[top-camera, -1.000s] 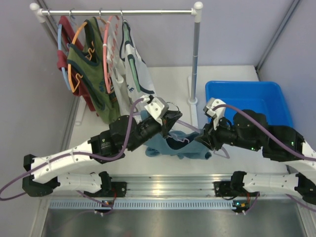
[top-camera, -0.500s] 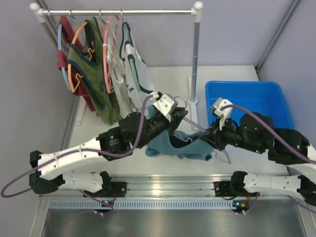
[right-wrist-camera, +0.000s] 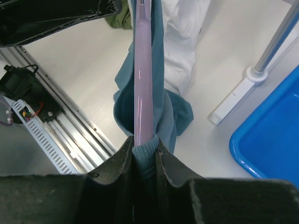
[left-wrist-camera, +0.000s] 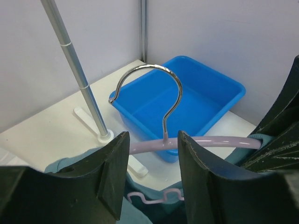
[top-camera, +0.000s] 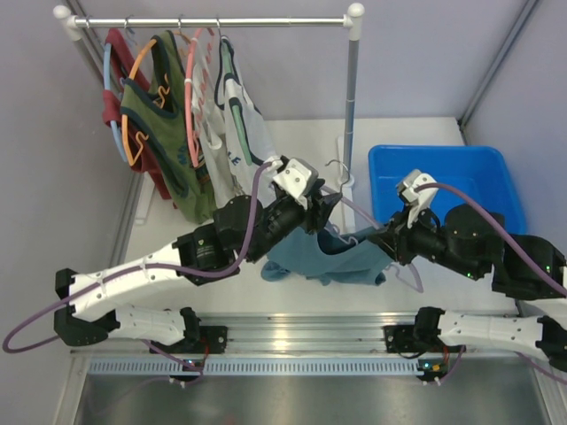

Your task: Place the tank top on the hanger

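The teal tank top point(top-camera: 328, 258) hangs bunched from the pale lavender hanger point(top-camera: 350, 208), held above the table between my two arms. My right gripper point(top-camera: 387, 241) is shut on one end of the hanger point(right-wrist-camera: 143, 70) with a ribbed edge of the tank top point(right-wrist-camera: 161, 93) pinched in the same grip point(right-wrist-camera: 144, 142). My left gripper point(top-camera: 312, 199) is open. In the left wrist view the hanger's bar point(left-wrist-camera: 219, 141) runs across just past the fingertips point(left-wrist-camera: 152, 140), its metal hook point(left-wrist-camera: 154, 70) upright. Teal cloth point(left-wrist-camera: 70, 164) and the wavy lower bar point(left-wrist-camera: 154, 198) sit below.
A blue bin point(top-camera: 443, 181) stands at the right. The clothes rack's post point(top-camera: 351, 97) rises just behind the hanger, its white foot point(right-wrist-camera: 233, 100) on the table. An olive patterned top point(top-camera: 168, 115) and a white top point(top-camera: 244, 124) hang at the rack's left end.
My left gripper has opened and let go of the hanger. Both arms have carried the hanger and tank top up and to the right, and the hook now shows by the post.
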You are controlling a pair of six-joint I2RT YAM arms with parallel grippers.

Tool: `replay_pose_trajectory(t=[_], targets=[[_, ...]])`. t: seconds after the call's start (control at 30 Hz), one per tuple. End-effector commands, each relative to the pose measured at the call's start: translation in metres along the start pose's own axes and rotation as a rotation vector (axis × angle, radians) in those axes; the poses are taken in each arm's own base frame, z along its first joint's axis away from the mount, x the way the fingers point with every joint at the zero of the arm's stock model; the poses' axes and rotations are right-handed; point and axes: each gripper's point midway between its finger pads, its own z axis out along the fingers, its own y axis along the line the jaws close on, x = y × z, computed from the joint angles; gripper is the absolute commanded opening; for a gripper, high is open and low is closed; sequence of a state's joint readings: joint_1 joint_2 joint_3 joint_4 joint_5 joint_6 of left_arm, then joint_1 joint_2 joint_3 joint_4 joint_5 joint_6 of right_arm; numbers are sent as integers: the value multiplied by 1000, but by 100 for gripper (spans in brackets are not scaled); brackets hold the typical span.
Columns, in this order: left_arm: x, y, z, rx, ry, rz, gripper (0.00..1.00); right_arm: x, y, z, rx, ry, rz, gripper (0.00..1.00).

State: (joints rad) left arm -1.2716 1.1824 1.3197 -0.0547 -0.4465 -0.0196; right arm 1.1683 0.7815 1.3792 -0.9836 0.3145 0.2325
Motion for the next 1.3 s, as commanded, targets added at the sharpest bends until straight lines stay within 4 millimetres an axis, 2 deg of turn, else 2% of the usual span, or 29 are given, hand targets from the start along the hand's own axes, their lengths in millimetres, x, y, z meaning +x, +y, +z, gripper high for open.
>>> replay_pose_trajectory(t=[0.0, 0.23, 0.33, 0.37, 0.43, 0.47, 0.57, 0.6, 0.63, 0.67, 0.8, 0.83, 0.87, 1.03, 1.1, 1.13, 1.2, 1.23, 1.27], targets=[[-34, 6, -14, 5, -65, 1, 51, -43, -7, -10, 38, -165, 80, 0], [-45, 9, -38, 55, -69, 27, 54, -56, -9, -5, 73, -184, 101, 0], [-54, 19, -50, 35, -85, 20, 54, -67, -16, -5, 127, -185, 94, 0], [-60, 22, -57, 30, -103, 13, 54, -77, -20, -6, 158, -200, 98, 0], [-68, 28, -65, 19, -125, 2, 54, -83, -27, -8, 206, -190, 80, 0], [-72, 30, -68, 17, -133, -2, 54, -95, -33, -10, 253, -205, 80, 0], [-77, 35, -75, 8, -139, -7, 54, -106, -41, -11, 319, -192, 45, 0], [-80, 36, -77, 6, -140, -5, 54, -121, -42, -19, 317, -224, 56, 0], [-80, 37, -80, 4, -136, 0, 54, -123, -42, -12, 333, -203, 37, 0], [-82, 39, -82, 0, -141, -3, 54, -135, -43, -19, 336, -229, 46, 0], [-86, 41, -87, 5, -151, 0, 54, -151, -44, -2, 347, -213, 39, 0], [-86, 41, -88, 6, -150, 9, 54, -152, -51, 8, 369, -193, 46, 0], [-85, 42, -88, 8, -146, 14, 54, -157, -48, 12, 339, -197, 53, 0], [-82, 43, -89, 1, -136, 23, 54, -169, -66, 33, 363, -206, 95, 0], [-76, 45, -89, -8, -124, 28, 55, -179, -67, 34, 354, -230, 105, 0], [-76, 49, -92, -24, -124, 21, 55, -180, -68, 41, 358, -220, 99, 0], [-67, 51, -93, -33, -108, 26, 55, -189, -71, 39, 372, -239, 99, 0], [-66, 55, -97, -48, -110, 16, 55, -190, -72, 47, 379, -227, 95, 0], [-64, 57, -99, -54, -107, 14, 56, -199, -74, 43, 384, -250, 101, 0]])
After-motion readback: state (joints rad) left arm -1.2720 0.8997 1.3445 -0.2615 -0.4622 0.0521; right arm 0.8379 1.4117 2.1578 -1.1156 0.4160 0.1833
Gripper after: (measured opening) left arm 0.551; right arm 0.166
